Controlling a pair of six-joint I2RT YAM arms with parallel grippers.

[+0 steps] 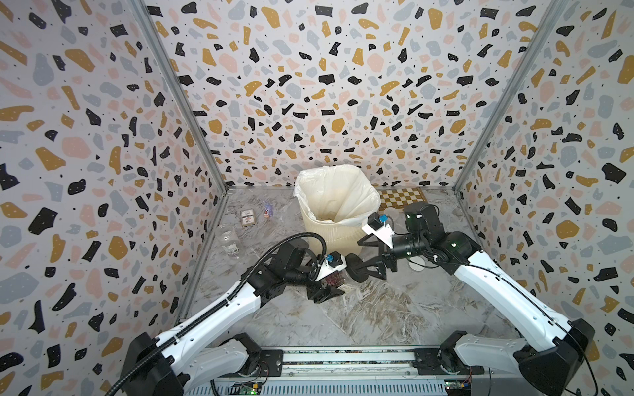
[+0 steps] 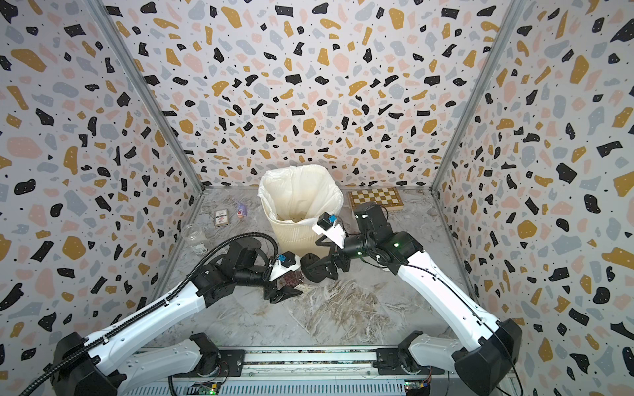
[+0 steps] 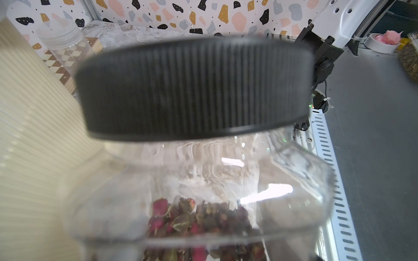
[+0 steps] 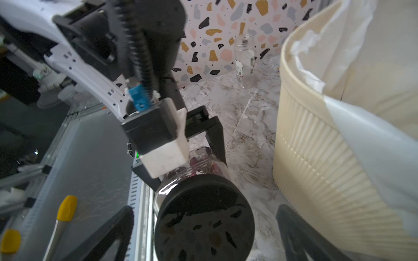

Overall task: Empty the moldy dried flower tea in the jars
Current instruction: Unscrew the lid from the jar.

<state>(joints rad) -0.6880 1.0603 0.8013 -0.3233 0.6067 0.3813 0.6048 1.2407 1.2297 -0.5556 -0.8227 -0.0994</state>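
Terrazzo-patterned walls [image 1: 308, 85], grey marble-look floor [image 1: 377, 308], metal corner posts [image 1: 185, 113], soft even light

The jar [image 1: 332, 279] is partly hidden by a camera mount [image 1: 331, 264] in both top views. Its black lid [image 3: 194, 90] is rendered blurred.

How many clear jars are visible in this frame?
3. A black-lidded jar held by the left gripper; an open jar by the left wall; a clear-lidded jar by the chessboard, beside the bin. Others may be hidden.
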